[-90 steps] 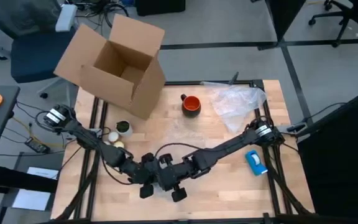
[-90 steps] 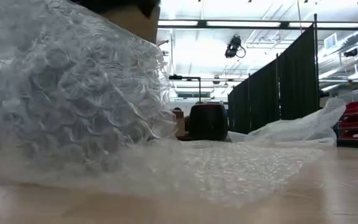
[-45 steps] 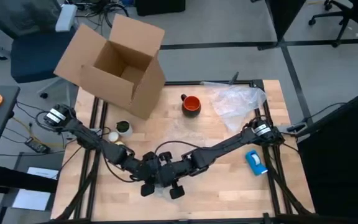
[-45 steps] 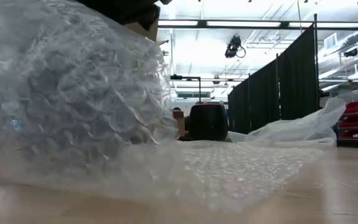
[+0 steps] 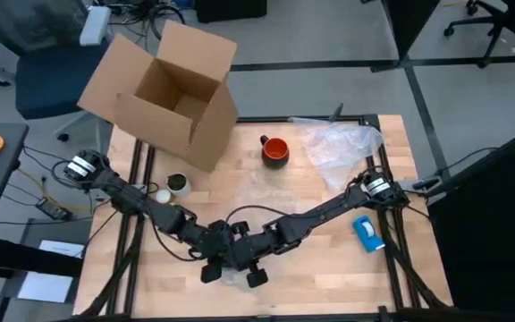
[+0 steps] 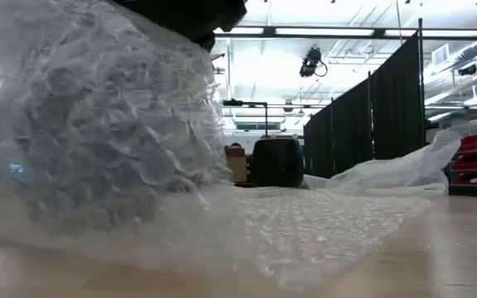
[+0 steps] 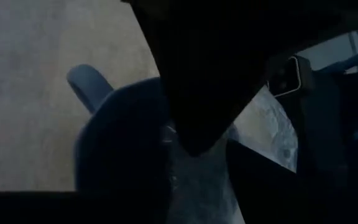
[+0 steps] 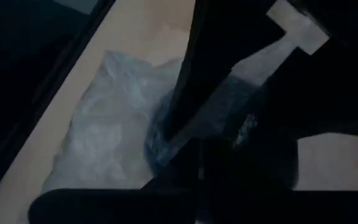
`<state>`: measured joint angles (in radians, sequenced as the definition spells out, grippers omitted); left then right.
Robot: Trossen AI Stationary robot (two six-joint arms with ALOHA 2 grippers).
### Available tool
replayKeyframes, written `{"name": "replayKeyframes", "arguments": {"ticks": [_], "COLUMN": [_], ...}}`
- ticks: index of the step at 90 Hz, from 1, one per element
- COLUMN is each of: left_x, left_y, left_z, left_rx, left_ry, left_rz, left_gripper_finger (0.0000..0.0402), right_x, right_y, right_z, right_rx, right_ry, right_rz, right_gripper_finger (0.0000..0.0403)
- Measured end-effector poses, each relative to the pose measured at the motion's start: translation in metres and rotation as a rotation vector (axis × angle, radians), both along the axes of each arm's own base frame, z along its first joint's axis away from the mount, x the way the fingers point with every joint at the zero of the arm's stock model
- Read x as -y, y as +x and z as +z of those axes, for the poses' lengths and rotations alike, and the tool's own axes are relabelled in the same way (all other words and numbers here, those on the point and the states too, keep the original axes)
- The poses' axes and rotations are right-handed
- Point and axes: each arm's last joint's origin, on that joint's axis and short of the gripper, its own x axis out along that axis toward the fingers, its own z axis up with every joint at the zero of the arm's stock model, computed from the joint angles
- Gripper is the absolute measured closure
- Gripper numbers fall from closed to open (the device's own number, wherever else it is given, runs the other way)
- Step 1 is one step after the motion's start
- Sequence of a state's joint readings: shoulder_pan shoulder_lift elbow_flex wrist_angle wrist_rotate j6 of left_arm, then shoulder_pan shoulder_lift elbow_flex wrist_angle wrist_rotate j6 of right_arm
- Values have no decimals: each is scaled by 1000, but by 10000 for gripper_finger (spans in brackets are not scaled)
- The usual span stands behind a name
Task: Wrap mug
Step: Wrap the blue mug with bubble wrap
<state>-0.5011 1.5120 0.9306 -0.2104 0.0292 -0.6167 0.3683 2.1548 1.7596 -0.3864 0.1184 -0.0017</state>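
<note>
- I've got both arms reaching in low across the front of the tabletop (image 5: 329, 268), meeting near the front middle in the overhead view.
- The left hand (image 5: 213, 266) sits right beside the right hand (image 5: 253, 271); the two are nearly touching over a patch of bubble wrap (image 6: 98, 141).
- In the table-level view that bubble wrap bulges up high on one side, with a dark part of an arm just above it, and a flat sheet of it spreads forward over the wood.
- Left hand: I can't tell whether its fingers are open or closed; its wrist camera shows a dark blue mug with its handle, right at the fingers, with wrap against it.
- Right hand: same story, I can't tell its grip; its wrist camera shows crumpled wrap lying on the wood past dark parts.
- Another mug (image 5: 274, 149) stands upright at the back of the tabletop, well apart from both hands, bright orange inside, handle pointing toward the cardboard box (image 5: 164, 94).
- From table level that other mug (image 6: 277, 161) reads as a dark round shape beyond the flat sheet, not covered by anything.
- The box is open, tilted, hanging over the back left corner of the tabletop.
- A crumpled clear plastic bag (image 5: 342, 148) lies just to the right of that other mug, near the back right corner.
- A blue tape dispenser (image 5: 367, 233) rests near the right edge, beside the right arm.
- Two small round pieces (image 5: 177, 184) sit near the left edge, in front of the box.
</note>
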Motion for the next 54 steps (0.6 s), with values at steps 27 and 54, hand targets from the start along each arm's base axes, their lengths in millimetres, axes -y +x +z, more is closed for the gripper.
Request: {"name": "replayKeyframes", "arguments": {"ticks": [27,54], "left_x": [-7,7], "left_y": [-4,-21], "left_z": [24,85], "left_rx": [-117,-64], "left_ry": [81,126], "left_rz": [-24,-57], "left_gripper_finger": [272,272], "right_x": [2,8], "right_y": [0,2], "right_z": [-1,-4], "right_rx": [-7,-20], "right_ry": [-8,0], "right_rz": [-13,-48], "right_gripper_finger": [403,403]}}
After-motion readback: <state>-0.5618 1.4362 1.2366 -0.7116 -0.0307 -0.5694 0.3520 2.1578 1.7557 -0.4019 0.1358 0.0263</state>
